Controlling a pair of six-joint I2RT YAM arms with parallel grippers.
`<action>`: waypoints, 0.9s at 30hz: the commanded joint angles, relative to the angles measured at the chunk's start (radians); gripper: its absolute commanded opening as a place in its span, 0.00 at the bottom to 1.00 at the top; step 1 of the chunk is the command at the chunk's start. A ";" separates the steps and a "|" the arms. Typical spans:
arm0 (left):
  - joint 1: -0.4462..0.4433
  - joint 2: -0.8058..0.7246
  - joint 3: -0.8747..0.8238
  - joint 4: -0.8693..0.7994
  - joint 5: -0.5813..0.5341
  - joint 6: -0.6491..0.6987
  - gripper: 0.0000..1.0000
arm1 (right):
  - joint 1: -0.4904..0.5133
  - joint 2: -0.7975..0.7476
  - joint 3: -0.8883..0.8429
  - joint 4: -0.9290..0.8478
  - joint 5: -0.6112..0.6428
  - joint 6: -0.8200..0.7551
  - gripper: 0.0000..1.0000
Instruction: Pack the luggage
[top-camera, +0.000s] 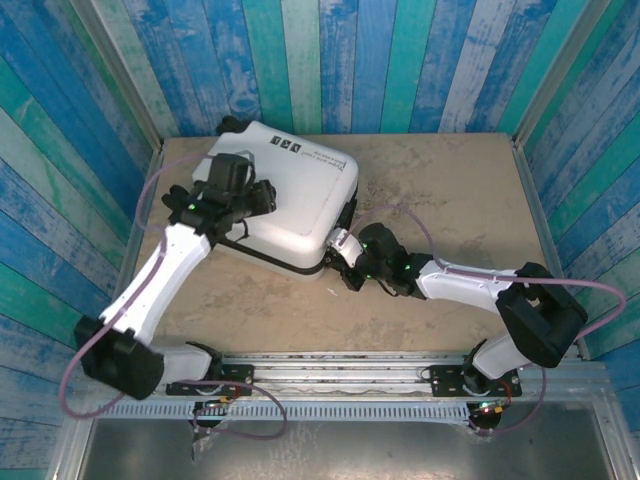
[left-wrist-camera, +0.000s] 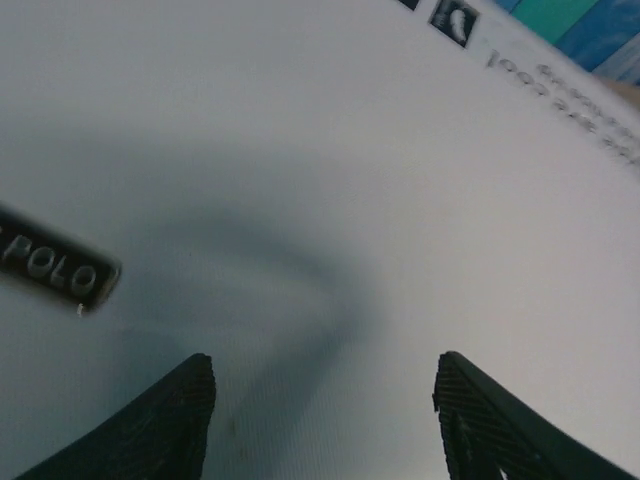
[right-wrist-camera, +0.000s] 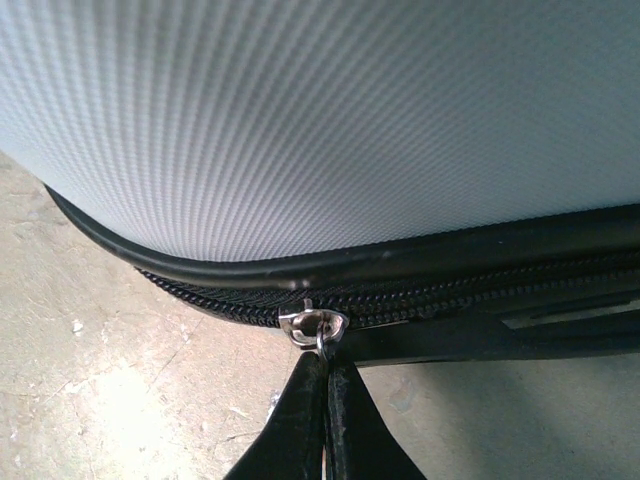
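**Luggage, zipper stage.** The luggage (top-camera: 285, 195) lies flat, lid up, on the surface (top-camera: 450, 200). At the luggage's near right corner the right jaws pinch the zipper pull (right-wrist-camera: 316, 326). Above its shell the left jaws stand partly spread, holding nothing. Risks: the thin pull may slip from the pinch, or the slider may jam on the corner curve if the luggage shifts. Hidden: the zipper along the luggage's far sides, its contents, and whether the left jaws touch the shell.

The luggage (left-wrist-camera: 320, 130) badge (left-wrist-camera: 58, 268) runs off the left edge.
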 joint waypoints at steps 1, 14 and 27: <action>-0.001 0.071 0.001 -0.145 -0.066 -0.023 0.52 | -0.008 -0.030 0.030 -0.016 0.096 0.015 0.00; 0.098 0.097 -0.182 -0.119 0.008 -0.035 0.24 | -0.072 0.003 0.115 -0.119 0.142 0.048 0.00; 0.115 0.143 -0.271 -0.076 0.002 -0.024 0.19 | -0.152 0.048 0.183 -0.187 0.123 0.130 0.00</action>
